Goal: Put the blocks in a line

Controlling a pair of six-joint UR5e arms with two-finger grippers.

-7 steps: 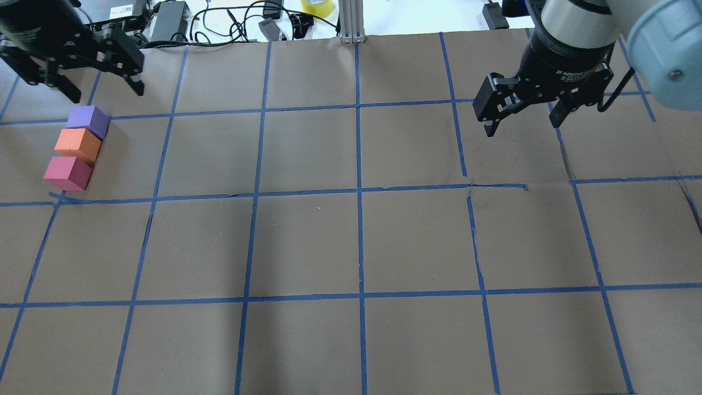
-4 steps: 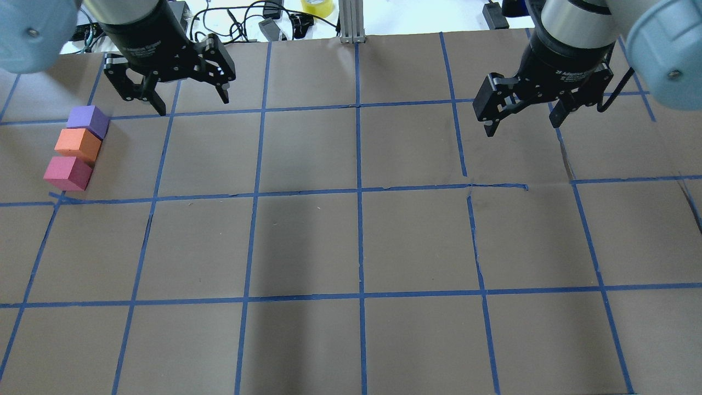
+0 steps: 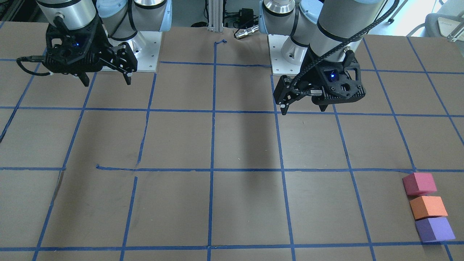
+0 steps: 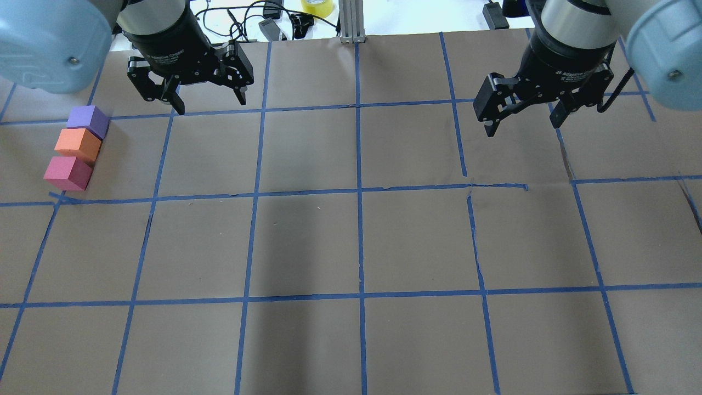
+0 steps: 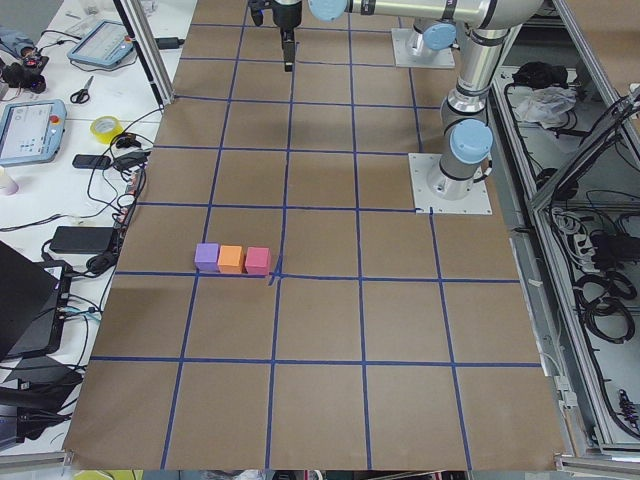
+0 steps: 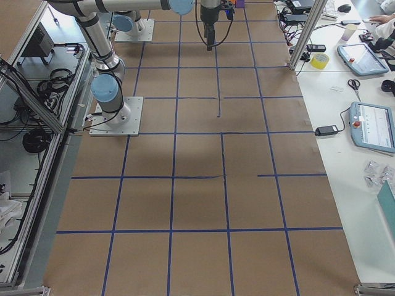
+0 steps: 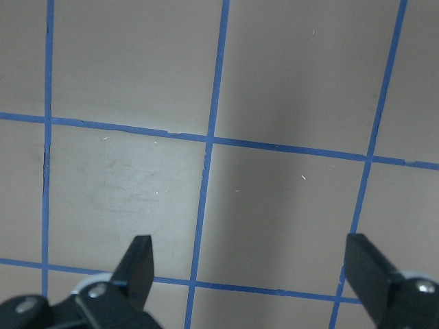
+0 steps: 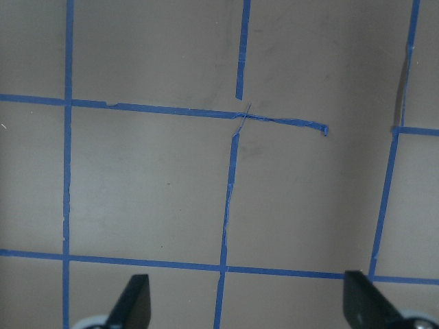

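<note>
Hovering wide open, gripping nothing

Over the brown table (image 4: 351,241), the left gripper (image 4: 210,105) hangs with its jaws spread wide, holding and touching nothing. Its wrist view shows only blue tape lines (image 7: 206,205) between the fingers. The right gripper (image 4: 521,127), far off to the right, is equally spread and empty. The blocks lie at the table's left edge, apart from the left gripper. They touch in one straight row: purple block (image 4: 86,119) farthest from the robot, orange block (image 4: 78,144) between, pinkish-red block (image 4: 67,173) nearest.
</note>
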